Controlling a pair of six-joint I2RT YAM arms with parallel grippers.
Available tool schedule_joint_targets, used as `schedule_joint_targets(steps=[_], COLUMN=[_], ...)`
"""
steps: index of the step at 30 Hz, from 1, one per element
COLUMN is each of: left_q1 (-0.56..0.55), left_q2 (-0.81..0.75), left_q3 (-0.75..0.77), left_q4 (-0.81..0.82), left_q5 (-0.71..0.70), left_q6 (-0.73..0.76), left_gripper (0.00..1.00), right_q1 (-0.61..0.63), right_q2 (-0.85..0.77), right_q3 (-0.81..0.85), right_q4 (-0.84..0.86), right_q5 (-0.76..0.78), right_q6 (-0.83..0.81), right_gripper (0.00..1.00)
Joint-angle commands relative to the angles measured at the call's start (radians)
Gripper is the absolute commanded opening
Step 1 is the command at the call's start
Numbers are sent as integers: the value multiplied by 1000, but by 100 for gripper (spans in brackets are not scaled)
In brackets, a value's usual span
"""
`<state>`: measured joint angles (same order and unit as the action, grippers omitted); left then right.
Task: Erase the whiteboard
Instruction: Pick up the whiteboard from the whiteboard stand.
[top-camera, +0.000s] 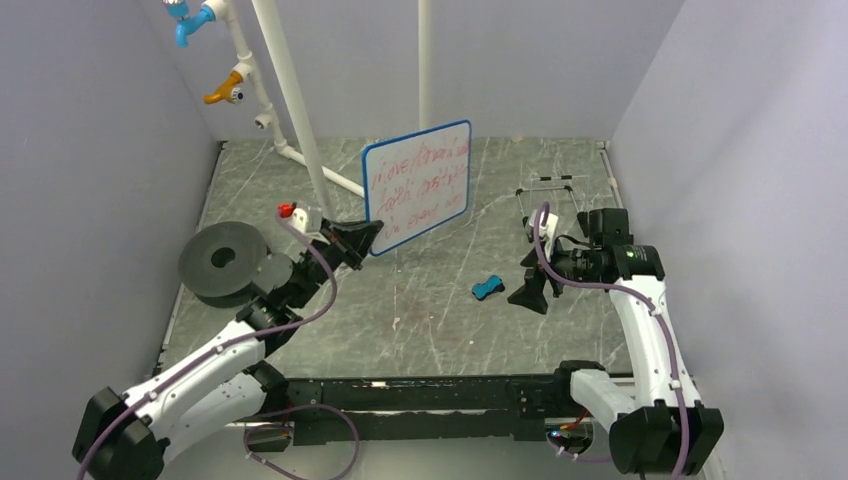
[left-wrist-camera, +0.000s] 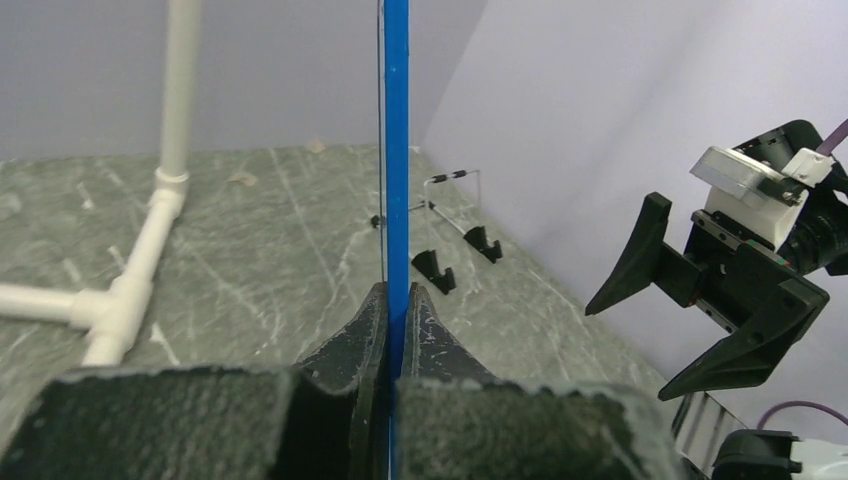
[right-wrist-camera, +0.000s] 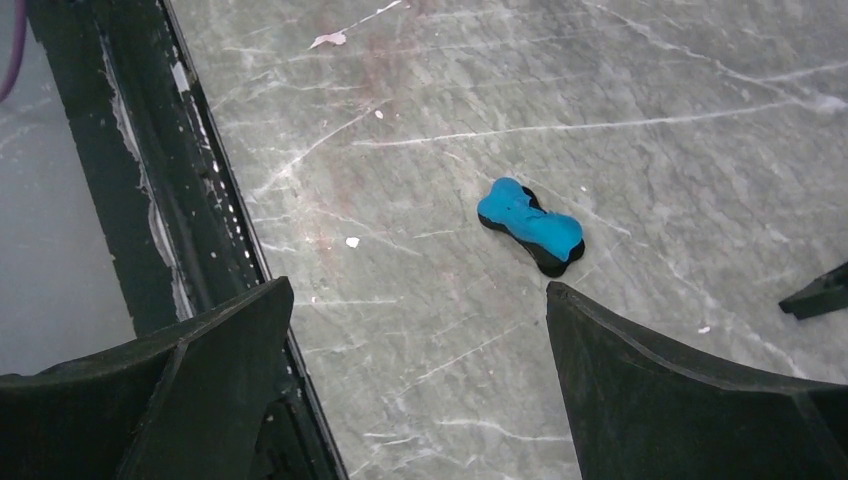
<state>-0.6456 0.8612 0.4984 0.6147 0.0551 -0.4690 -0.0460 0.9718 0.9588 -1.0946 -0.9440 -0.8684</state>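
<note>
The right tool (right-wrist-camera: 418, 288), spread wide and empty, is poised just right of a small blue bone-shaped eraser (right-wrist-camera: 530, 226) that lies slantwise on the grey table (top-camera: 440, 320). Beyond the eraser, the blue-rimmed white whiteboard (top-camera: 418, 185) is clamped upright at its lower corner by the left tool (top-camera: 365, 238), with its written face turned toward the eraser and its long axis tilted.

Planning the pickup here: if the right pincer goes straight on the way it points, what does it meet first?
Either the eraser or bare table ahead of the open right pincer. Depth is unclear, and so is its exact line of approach, so which of them it would touch first can't be told.
</note>
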Motion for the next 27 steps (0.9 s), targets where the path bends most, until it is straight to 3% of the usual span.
schedule_joint_targets(steps=[1,8,19,27], left_q1=[4,5,8,10], left_q2=[-125,-229,-283,-276], left_q3=[-56,-158,-272,-357], left_q4=[85,51,58,100], left_q5=[-129,-147,-137,-115], left_q6=[30,31,16,-5], left_gripper=[0,0,0,0], right_q1=[36,93,192,257], right_q2=[30,142,216,296], right_q3=[-22,-18,-68,-136], right_q4=[67,21,142,220], right_q5=[-42,-71,34,117], right_q6=[-106,-331,-367,-569], right_gripper=[100,100,100,99])
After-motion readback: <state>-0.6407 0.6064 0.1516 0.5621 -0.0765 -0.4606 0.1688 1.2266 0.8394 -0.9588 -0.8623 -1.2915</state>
